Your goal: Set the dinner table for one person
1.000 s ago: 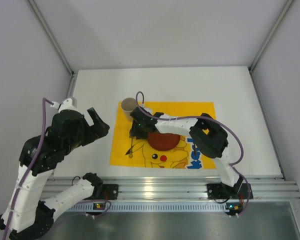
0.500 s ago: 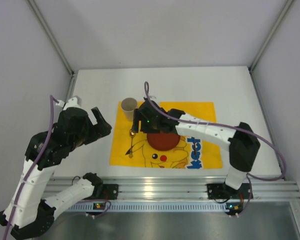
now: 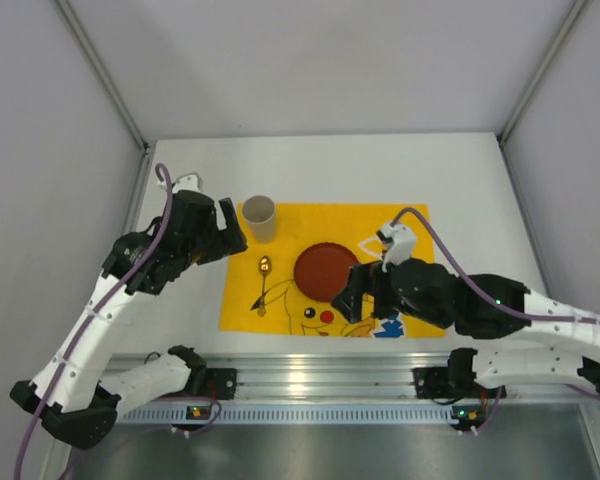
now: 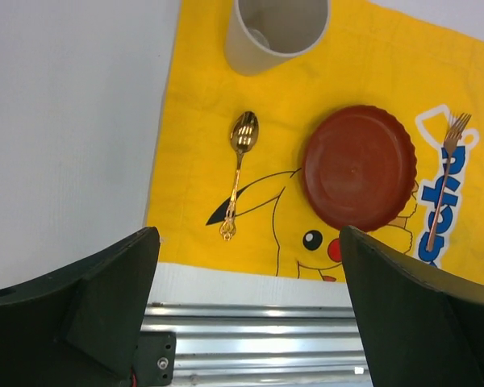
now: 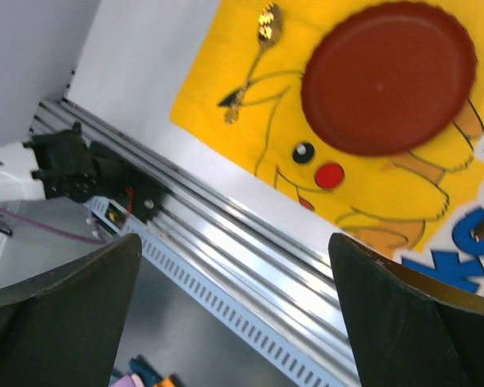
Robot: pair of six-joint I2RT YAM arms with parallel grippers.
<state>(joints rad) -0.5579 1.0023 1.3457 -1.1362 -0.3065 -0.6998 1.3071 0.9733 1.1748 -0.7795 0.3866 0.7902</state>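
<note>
The white dinner table carries a yellow Pikachu cloth. On the cloth, a red plate lies in the middle and a gold spoon lies left of it. A beige cup stands upright at the cloth's far left corner. In the left wrist view a fork lies right of the plate. My left gripper hovers open beside the cup, holding nothing. My right gripper is open and empty above the cloth's near edge, right of the plate.
A ribbed aluminium rail runs along the table's near edge, with both arm bases bolted to it. Grey walls and metal posts close in the back and the sides. The right arm's purple cable arcs over the cloth's right part.
My right gripper opened and let go of the spoon, then drew back toward the near right. The spoon now lies on the cloth. My left arm swung in toward the cup.
</note>
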